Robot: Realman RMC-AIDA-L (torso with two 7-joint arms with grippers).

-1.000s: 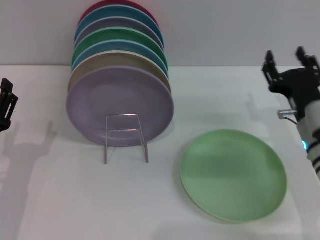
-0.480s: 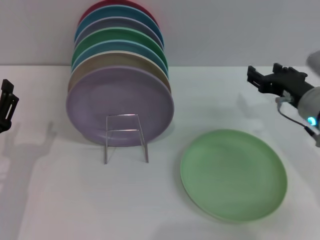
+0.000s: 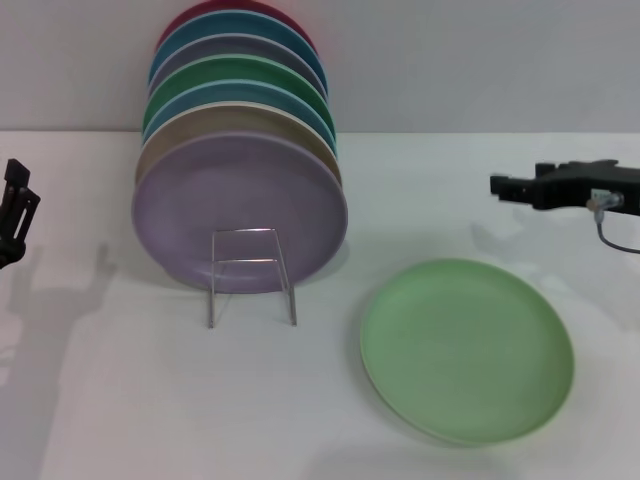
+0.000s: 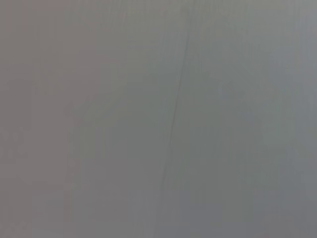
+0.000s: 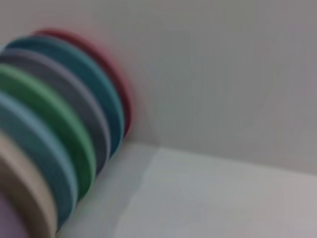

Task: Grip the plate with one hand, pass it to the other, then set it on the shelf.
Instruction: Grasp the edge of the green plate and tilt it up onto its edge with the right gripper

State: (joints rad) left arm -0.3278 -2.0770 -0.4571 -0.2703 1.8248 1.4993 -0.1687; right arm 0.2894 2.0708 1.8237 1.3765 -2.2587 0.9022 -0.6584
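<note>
Right gripper [image 3: 500, 186] has swung from pointing up to lying level over the last second, now reaching in from the right edge with its tip aimed toward the stacked plates [image 3: 240, 180]. It holds nothing; whether its fingers are open or shut cannot be told, seen side-on. Judgement: the arm is lining up for the pick, grasp not yet begun.

The plate [image 3: 467, 350] lies flat on the counter [image 3: 150, 400], untouched, below and slightly in front of the right fingers, well apart from them, rim free all round.

The shelf [image 3: 250, 275] stands far off to the fingers' left, its wire leg showing before the lilac plate [image 3: 240, 205].

Left gripper [image 3: 14, 205] parked at the left edge, unmoved, holding nothing, fingers' state not readable; the left wrist view shows only blank grey. The right wrist view shows the plate edges, not the task plate.
</note>
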